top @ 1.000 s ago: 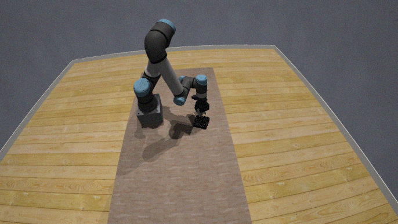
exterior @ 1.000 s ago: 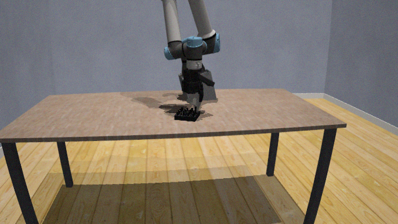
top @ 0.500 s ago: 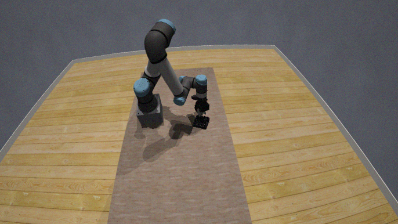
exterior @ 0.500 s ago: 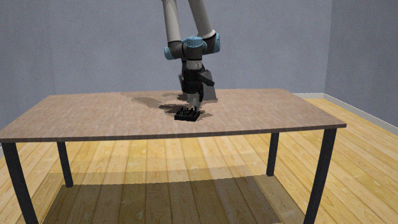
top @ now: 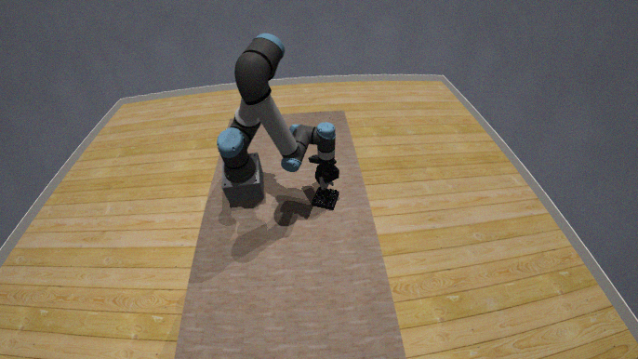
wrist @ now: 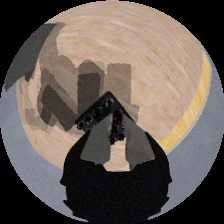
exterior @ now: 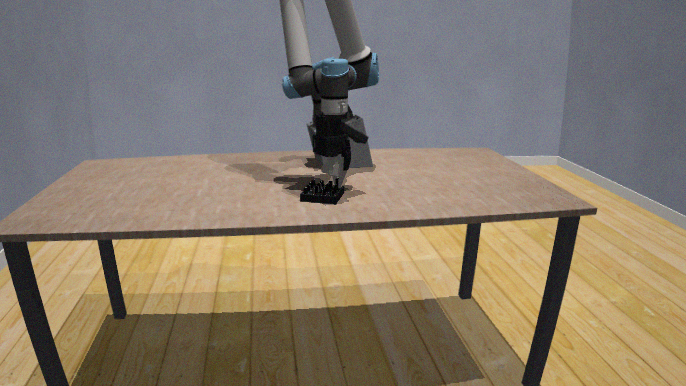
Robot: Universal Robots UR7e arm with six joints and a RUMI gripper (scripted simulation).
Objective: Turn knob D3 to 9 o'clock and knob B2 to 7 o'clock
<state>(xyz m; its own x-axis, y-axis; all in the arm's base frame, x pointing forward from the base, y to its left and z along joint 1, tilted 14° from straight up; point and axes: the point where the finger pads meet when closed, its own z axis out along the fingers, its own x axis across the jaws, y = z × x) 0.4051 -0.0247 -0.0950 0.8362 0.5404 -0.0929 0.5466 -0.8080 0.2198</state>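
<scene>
The black knob box (top: 325,198) lies on the table beside the arm's base; it also shows in the exterior view (exterior: 322,192) and in the wrist view (wrist: 97,112). My gripper (top: 325,186) points straight down onto the box's near right part (exterior: 337,184). In the wrist view the two fingers stand narrow with a dark knob (wrist: 117,126) between them. The knob sits close to the box's corner. I cannot read which knob it is, nor its pointer or the marks, since the box is all black and small.
The arm's grey base block (top: 242,183) stands on the table left of the box. The table's right edge (wrist: 192,107) shows in the wrist view, with the wooden floor beyond it.
</scene>
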